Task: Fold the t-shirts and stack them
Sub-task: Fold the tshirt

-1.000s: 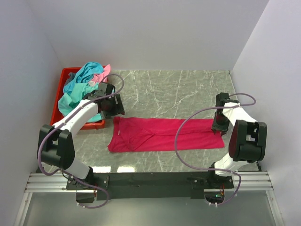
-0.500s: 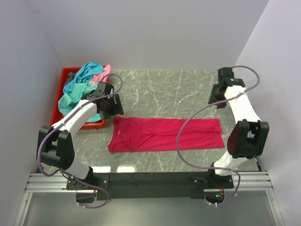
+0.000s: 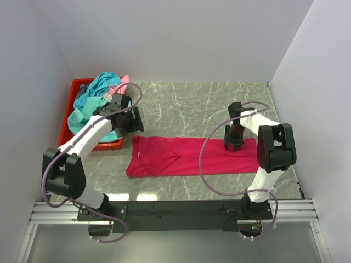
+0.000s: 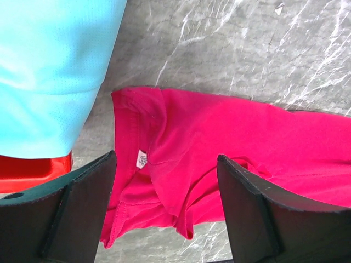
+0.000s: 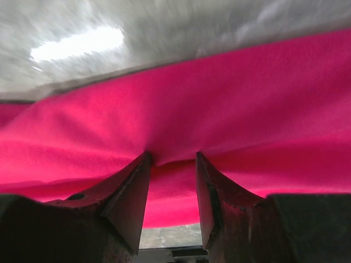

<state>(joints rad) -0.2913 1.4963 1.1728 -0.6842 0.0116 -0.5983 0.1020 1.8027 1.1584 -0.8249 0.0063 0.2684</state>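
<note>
A magenta-red t-shirt (image 3: 181, 156) lies flattened in a long band across the marble table, collar end to the left. My left gripper (image 3: 128, 126) hovers open above that collar end; in the left wrist view the collar and white label of the t-shirt (image 4: 230, 131) lie between its fingertips (image 4: 164, 164). My right gripper (image 3: 232, 145) is open, its two fingertips pressed down on the middle of the shirt's width near the right end. The right wrist view shows cloth (image 5: 219, 98) dimpled at both tips (image 5: 173, 158). A teal t-shirt (image 3: 101, 87) and a light pink one (image 3: 122, 85) are heaped in the bin.
The red plastic bin (image 3: 74, 90) stands at the back left, against the left wall; its corner (image 4: 33, 172) and the teal cloth (image 4: 49, 66) lie just left of my left gripper. Walls close in the table on three sides.
The right arm swung from the shirt's right end out to the back right corner, then in and down onto the middle of the shirt's width. The left gripper shifted only slightly.
</note>
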